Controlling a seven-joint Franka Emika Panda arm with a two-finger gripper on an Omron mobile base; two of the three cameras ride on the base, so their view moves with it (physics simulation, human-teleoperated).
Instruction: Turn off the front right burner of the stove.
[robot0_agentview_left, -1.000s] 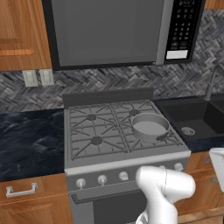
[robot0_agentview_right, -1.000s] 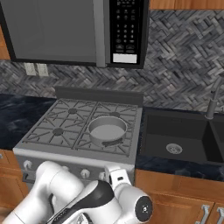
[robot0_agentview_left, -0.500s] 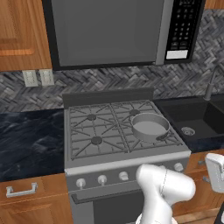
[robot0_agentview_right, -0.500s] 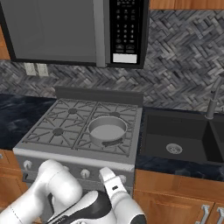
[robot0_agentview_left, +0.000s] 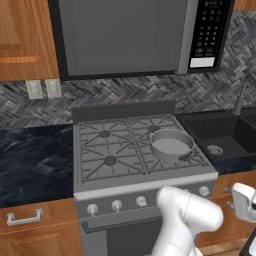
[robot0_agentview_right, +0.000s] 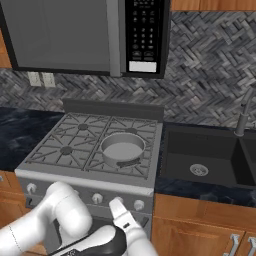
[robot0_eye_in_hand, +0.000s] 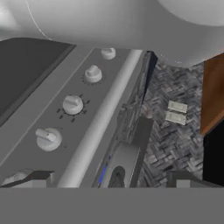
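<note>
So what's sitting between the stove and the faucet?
The dark sink set in the counter, between the stove and the faucet. The right base view shows it best.

White arm low and bent, tool (robot0_eye_in_hand: 105, 177) wide open, empty.

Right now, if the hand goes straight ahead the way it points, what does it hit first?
Probably the stove's front edge near the pan; the open hand looks along the knob panel, but depth is unclear.
</note>
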